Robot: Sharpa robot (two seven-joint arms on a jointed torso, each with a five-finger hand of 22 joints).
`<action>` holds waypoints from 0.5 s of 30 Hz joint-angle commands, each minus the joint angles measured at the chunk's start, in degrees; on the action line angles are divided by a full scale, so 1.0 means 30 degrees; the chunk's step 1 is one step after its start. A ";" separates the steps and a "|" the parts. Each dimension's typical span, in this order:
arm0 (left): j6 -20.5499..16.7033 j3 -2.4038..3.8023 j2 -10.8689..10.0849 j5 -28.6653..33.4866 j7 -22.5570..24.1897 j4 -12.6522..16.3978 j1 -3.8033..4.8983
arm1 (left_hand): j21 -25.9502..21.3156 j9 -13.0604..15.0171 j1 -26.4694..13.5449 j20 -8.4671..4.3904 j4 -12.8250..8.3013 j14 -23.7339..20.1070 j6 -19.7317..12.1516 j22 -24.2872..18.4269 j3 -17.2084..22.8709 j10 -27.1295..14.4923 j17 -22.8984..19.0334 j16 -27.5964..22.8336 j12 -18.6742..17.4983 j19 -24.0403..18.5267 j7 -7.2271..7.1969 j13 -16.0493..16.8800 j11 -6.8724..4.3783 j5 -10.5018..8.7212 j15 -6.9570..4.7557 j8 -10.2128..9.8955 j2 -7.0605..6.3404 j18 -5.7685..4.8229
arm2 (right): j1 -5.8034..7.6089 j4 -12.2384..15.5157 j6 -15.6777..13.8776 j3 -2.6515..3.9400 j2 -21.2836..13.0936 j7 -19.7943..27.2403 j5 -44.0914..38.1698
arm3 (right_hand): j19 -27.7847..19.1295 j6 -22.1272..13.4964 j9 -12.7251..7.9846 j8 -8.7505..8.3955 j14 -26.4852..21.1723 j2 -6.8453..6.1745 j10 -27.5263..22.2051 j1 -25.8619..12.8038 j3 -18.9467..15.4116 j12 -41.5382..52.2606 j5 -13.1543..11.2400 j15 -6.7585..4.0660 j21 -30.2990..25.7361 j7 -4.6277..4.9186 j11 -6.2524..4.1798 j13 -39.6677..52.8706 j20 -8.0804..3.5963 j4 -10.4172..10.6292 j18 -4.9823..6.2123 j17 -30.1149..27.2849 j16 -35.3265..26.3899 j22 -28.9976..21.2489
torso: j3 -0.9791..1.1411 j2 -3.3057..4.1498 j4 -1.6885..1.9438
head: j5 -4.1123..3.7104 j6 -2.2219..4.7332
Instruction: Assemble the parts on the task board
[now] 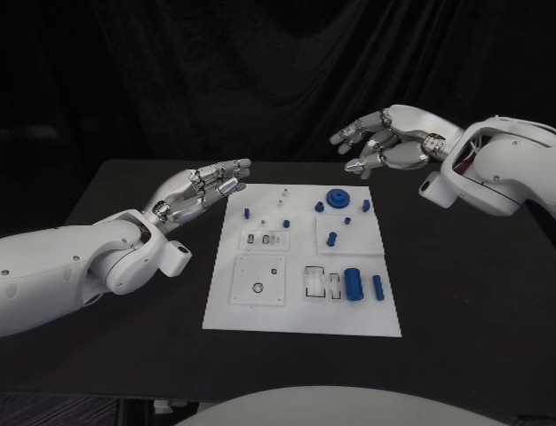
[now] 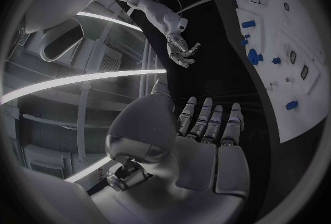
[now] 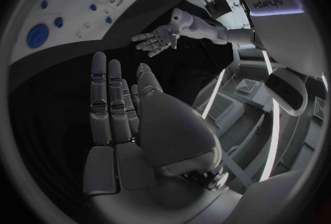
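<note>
While nothing had yet been lifted, my left hand point(image 1: 202, 193) hovered above the bench point(image 1: 147, 297) just beside the left edge of the task board point(image 1: 301, 319), palm turned sideways toward my body, its fingers point(image 2: 207, 119) spread and holding nothing. That white plate lay in the middle of the bench, and the blue parts rested on it untouched: a round disc point(image 1: 338, 197) near the far edge, a small peg point(image 1: 332, 238) toward the middle, and a thick cylinder point(image 1: 353, 284) with a slimmer pin point(image 1: 378, 286) at the near right. My right hand point(image 1: 387, 142) hung over the bench's far edge, past the board's far right corner, fingers loosely curled and parted, gripping nothing either. I judged the assembly barely begun, still at the approach. The next move seemed to call for lowering one hand over a loose piece, likely the disc nearest my right, and pinching it cleanly without nudging its small neighbours.
</note>
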 commanded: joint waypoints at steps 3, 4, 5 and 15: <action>-0.0835 0.0006 -0.0702 -0.0391 0.2959 0.0743 0.0201 | 0.0312 0.0068 0.0469 -0.0009 -0.0011 0.0505 0.0736 0.0080 0.0005 0.0492 -0.0006 0.0188 0.0361 0.0373 0.0080 0.0054 -0.0128 0.0325 0.0020 0.0206 0.0041 0.0226 | 0.0961 0.0358 0.1354 0.0008 0.0312 -0.4201 -0.8624 | -0.0053 -0.0109 0.0004 -0.0537 0.0346 -0.0430 0.0068 0.0050 0.0660 -0.0603 -0.0094 -0.0148 0.0204 -0.0777 -0.0277 0.0034 -0.0210 -0.0162 0.0096 0.0135 -0.0515 0.0240 | -0.0215 0.0686 0.0334 | -0.0030 -0.0121; -0.0897 0.0006 -0.0857 -0.0393 0.2958 0.0904 0.0235 | 0.0328 0.0067 0.0506 -0.0006 -0.0013 0.0525 0.0764 0.0083 0.0015 0.0516 -0.0011 0.0187 0.0365 0.0392 0.0090 0.0053 -0.0134 0.0353 0.0021 0.0206 0.0063 0.0224 | 0.1166 0.0455 0.1706 0.0008 0.0357 -0.4498 -0.9522 | -0.0036 0.0001 0.0015 -0.0561 0.0426 -0.0484 0.0127 0.0010 0.0740 -0.0656 -0.0126 -0.0183 0.0257 -0.0858 -0.0332 0.0036 -0.0235 -0.0168 0.0098 0.0168 -0.0563 0.0291 | -0.0227 0.0712 0.0352 | -0.0032 -0.0146; -0.0954 0.0006 -0.0963 -0.0394 0.2953 0.1016 0.0265 | 0.0345 0.0065 0.0563 -0.0003 -0.0016 0.0545 0.0806 0.0084 0.0026 0.0520 -0.0020 0.0182 0.0314 0.0410 0.0103 0.0046 -0.0152 0.0426 0.0027 0.0204 0.0085 0.0221 | 0.1332 0.0540 0.1979 0.0008 0.0388 -0.4683 -1.0203 | 0.0020 0.0083 0.0022 -0.0594 0.0551 -0.0511 0.0236 -0.0018 0.0836 -0.0687 -0.0156 -0.0237 0.0337 -0.1015 -0.0416 0.0044 -0.0271 -0.0178 0.0109 0.0215 -0.0583 0.0355 | -0.0263 0.0783 0.0403 | 0.0002 -0.0179; -0.1242 0.0002 -0.0432 -0.0398 0.2569 0.0859 0.0989 | 0.0301 0.0037 0.1000 -0.0003 -0.0016 -0.0083 0.0932 0.0011 0.0059 0.0303 -0.0267 -0.0354 -0.0619 0.0277 0.0106 -0.0041 -0.0562 0.0982 0.0102 0.0101 0.0157 0.0193 | 0.3118 0.1538 0.5922 0.0010 0.0348 -0.4234 -1.8132 | 0.1392 0.0921 0.0121 -0.1384 0.2973 -0.0706 0.0677 -0.1335 0.2468 -0.1858 -0.0203 -0.1738 0.2446 -0.3416 -0.2714 0.0116 -0.1585 -0.0056 0.0127 0.2322 0.1428 0.2087 | -0.0679 0.1657 0.0824 | -0.0040 -0.0049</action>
